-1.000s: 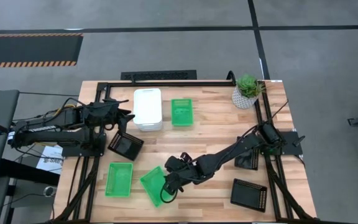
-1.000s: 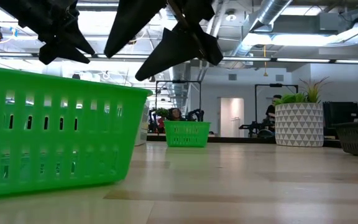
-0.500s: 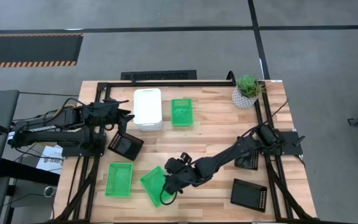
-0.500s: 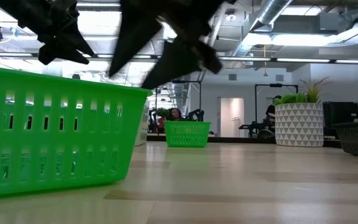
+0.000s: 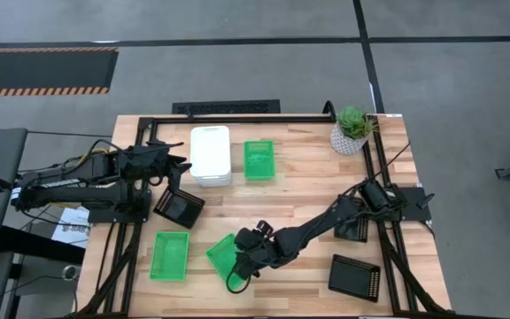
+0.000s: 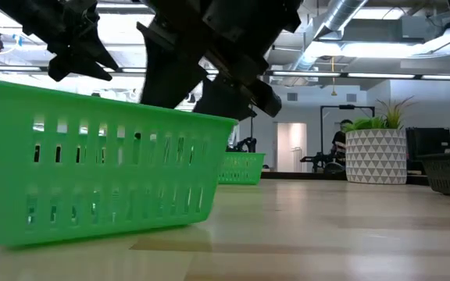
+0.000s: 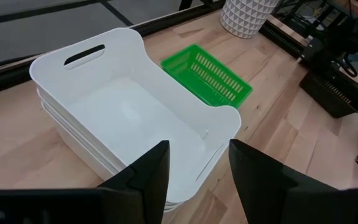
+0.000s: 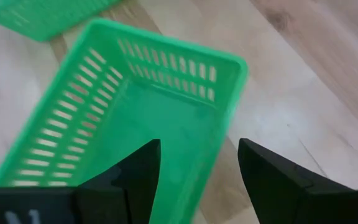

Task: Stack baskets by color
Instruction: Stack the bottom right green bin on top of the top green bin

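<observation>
Green basket [image 5: 222,255] is sitting under the right tool [image 5: 237,278], fingers spread; another green basket [image 5: 169,255] is lying just beside, while the left tool [image 7: 194,171], spread, is hovering over the white stack [image 7: 129,118].

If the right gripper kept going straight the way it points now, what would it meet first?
Most likely the green basket right in front of it: the right gripper, jaws open, points at the basket's side wall, so that wall comes first. Depth is hard to judge.
</observation>
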Controlling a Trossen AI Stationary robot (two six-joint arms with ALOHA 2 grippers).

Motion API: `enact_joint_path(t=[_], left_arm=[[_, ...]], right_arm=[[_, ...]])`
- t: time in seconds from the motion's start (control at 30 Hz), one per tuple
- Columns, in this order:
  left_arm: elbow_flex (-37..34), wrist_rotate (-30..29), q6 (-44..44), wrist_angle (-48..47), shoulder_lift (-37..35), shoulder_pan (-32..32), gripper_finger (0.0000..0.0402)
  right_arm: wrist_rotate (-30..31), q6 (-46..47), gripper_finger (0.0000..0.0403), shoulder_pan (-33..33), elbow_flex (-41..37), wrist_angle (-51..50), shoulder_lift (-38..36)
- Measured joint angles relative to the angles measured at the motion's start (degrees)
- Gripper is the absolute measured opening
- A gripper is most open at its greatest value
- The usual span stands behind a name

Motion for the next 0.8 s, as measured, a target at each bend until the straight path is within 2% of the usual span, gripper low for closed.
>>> enact_joint_path(t=[0.23, 0.5, 0.7, 0.8], left_arm=[[0.0, 0.0, 0.0, 0.0, 0.0, 0.0, 0.0153], [0.0, 0.0, 0.0, -0.3, 0.0, 0.0, 0.0153], [0.0, 0.0, 0.0, -0.3, 0.0, 0.0, 0.0153], [0.0, 0.0, 0.0, -0.3, 0.0, 0.0, 0.0153]], right_arm=[[-1.9, 2.1, 0.0174, -0.1, -0.1, -3.0, 1.1], [-3.8, 5.9, 0.0019, -1.0, 0.0, -3.4, 0.8], [-3.6, 10.0, 0.0009, -3.1, 0.0, -6.8, -4.2], [0.4, 9.5, 0.0008, -5.2, 0.0, -11.8, -9.5]])
